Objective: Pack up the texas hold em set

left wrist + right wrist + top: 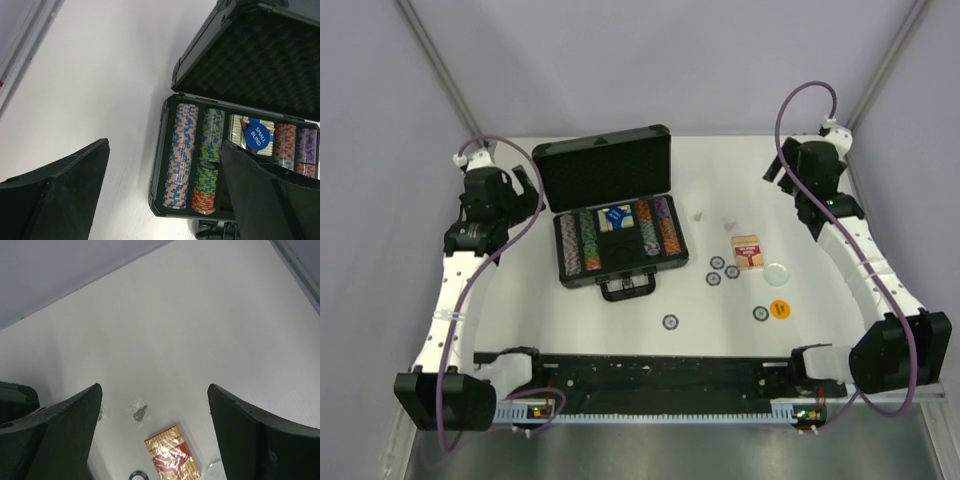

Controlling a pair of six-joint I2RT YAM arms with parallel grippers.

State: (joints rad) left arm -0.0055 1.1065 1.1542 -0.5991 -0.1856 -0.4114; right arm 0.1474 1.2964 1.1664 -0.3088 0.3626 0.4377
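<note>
I have both hands wide and empty, the left hand (pixel 162 147) beside the open case (pixel 605 170) in the upper middle of the top view, the right hand (pixel 155 390) facing the deck (pixel 748 252) and discs (pixel 779 309) lying loose on the bench (pixel 520 320), probably to collect them.

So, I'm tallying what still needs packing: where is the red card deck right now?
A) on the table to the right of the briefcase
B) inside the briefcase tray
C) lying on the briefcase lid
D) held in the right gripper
A: the top view shows the red card deck lying flat on the table, apart from the open briefcase and on its right side.
</note>
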